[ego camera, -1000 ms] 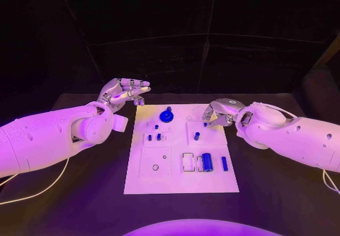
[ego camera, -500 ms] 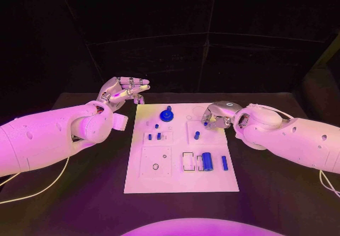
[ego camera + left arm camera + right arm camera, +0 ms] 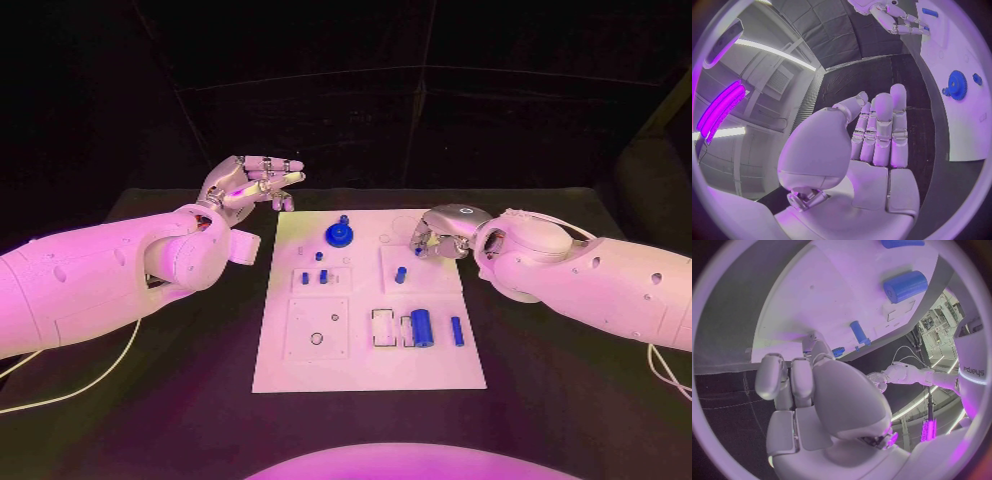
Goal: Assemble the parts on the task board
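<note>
Broadly, the black surface (image 3: 173, 400) carries the white task board (image 3: 368, 360) at its middle, with both white arms reaching in from either side. From above, the board's recesses show plainly: a large blue cylinder (image 3: 421, 327) lies in a slot near the board's right side, a thin blue pin (image 3: 457, 332) just beside it, and a blue gear (image 3: 339, 235) stands near the far edge, while smaller blue pieces sit in the two square pockets between.

The left wrist camera gives what the overhead one cannot: the left robot hand (image 3: 870, 145) has its palm bare, fingers straight and close together side by side, thumb apart, gripping nothing; it hangs off the board's far left corner, with the gear visible beyond. From above, that left robot hand (image 3: 253, 185) is raised clear of the surface.

The right robot hand (image 3: 444, 230) sits over the board's far right corner. Its wrist camera shows the fingers (image 3: 795, 380) curled in, tips down near the board; whether they pinch a small piece, I cannot tell
</note>
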`<state>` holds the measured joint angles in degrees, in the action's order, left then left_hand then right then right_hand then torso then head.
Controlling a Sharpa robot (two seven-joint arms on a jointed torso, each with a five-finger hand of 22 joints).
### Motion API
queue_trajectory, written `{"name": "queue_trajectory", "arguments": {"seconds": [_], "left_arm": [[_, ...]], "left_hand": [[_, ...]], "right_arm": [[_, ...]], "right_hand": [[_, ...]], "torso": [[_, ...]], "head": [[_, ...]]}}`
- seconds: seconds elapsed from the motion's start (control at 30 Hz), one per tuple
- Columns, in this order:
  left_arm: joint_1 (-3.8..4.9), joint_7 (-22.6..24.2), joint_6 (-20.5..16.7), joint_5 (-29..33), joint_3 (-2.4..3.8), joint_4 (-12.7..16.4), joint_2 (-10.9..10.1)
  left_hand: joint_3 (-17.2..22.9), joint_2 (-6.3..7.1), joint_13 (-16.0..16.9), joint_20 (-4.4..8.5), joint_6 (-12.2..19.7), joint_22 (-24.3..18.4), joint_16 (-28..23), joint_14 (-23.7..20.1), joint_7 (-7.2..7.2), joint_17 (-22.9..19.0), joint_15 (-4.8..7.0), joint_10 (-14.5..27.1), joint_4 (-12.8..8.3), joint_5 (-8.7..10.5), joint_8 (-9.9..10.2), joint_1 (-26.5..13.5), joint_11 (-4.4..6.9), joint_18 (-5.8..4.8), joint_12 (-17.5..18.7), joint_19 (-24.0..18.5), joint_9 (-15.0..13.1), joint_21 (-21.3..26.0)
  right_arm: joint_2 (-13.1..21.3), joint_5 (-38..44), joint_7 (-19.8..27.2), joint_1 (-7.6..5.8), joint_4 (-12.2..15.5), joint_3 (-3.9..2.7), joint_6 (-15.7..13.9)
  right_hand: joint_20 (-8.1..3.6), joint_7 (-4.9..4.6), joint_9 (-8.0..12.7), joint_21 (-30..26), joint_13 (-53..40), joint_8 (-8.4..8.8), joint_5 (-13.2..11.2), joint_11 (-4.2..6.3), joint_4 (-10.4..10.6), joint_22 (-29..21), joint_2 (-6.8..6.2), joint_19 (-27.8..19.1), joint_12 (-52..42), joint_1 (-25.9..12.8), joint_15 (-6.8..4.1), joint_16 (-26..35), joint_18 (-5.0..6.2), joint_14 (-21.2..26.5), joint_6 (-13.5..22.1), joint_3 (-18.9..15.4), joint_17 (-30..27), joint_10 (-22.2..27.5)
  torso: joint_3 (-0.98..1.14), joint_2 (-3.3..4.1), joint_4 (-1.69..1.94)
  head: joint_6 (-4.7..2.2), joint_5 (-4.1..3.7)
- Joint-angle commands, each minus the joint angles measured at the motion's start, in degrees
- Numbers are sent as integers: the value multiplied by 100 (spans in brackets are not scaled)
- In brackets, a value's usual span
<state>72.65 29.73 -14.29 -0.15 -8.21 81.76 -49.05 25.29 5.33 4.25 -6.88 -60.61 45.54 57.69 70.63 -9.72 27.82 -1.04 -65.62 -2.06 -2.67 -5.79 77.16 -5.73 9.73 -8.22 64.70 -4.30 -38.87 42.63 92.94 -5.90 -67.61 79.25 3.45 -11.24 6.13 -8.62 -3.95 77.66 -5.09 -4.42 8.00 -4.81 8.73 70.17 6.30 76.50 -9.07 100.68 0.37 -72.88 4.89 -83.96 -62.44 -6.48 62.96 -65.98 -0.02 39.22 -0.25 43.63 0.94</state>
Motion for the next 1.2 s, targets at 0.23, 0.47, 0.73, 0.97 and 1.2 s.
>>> {"name": "queue_trajectory", "arguments": {"seconds": [0.23, 0.47, 0.73, 0.97, 1.2], "left_arm": [[7, 96, 61, 32, 4, -10, -1], [7, 93, 62, 32, 4, -11, -2], [7, 111, 67, 32, 4, -7, -10], [7, 128, 69, 32, 4, -9, -16], [7, 145, 64, 32, 4, -8, -21]], "left_hand": [[-46, -22, 8, 4, -39, -14, -27, -43, 5, -10, 10, -4, 2, -28, -27, -28, 2, 79, -38, -40, 6, 25], [-54, -24, 8, 4, -35, -20, -30, -46, 3, -14, 10, 3, -1, -29, -27, -22, 1, 79, -42, -40, 8, 33], [-61, -41, 8, 6, -33, -32, -35, -50, 3, -22, 12, 10, -17, -29, -30, 9, 3, 80, -54, -37, 8, 47], [-63, -51, 9, 8, -34, -38, -37, -51, 4, -27, 14, 11, -28, -29, -33, 29, 4, 81, -63, -34, 8, 55], [-62, -78, 9, 12, -33, -50, -41, -53, 2, -37, 17, 20, -56, -30, -38, 77, 4, 81, -79, -25, 8, 68]], "right_arm": [[-22, 168, -186, 19, 10, 15, -55], [0, 210, -213, 21, 72, 15, -199], [81, 229, -254, 21, 189, 14, -357], [163, 233, -277, 20, 309, 11, -549], [245, 223, -291, 18, 387, 8, -711]], "right_hand": [[-20, 5, -2, 103, 116, 36, -335, 30, -59, 130, 1, 98, 82, -9, -60, -92, -40, -140, -128, 498, 47, -154], [-25, 9, 3, 136, 135, 62, -335, 49, -115, 178, -205, 108, 153, -225, -63, -117, -47, -137, -182, 1002, 33, -225], [-20, 5, 3, 162, 129, 63, -292, 39, -226, 220, -506, 117, 219, -575, -58, -141, -51, -130, -214, 1816, 5, -286], [-16, 5, -4, 183, 120, 58, -288, 37, -439, 261, -916, 134, 242, -1188, -59, -177, -57, -128, -257, 2845, -21, -345], [-17, 12, -9, 205, 115, 53, -298, 43, -505, 298, -976, 161, 232, -1315, -62, -195, -65, -132, -278, 3007, -9, -366]], "torso": [[2, 2, -6], [1, -3, 1], [-1, -2, 3], [-3, -1, 3], [-8, 2, 10]], "head": [[21, -15], [21, -9], [23, -17], [12, -21], [-1, -32]]}}
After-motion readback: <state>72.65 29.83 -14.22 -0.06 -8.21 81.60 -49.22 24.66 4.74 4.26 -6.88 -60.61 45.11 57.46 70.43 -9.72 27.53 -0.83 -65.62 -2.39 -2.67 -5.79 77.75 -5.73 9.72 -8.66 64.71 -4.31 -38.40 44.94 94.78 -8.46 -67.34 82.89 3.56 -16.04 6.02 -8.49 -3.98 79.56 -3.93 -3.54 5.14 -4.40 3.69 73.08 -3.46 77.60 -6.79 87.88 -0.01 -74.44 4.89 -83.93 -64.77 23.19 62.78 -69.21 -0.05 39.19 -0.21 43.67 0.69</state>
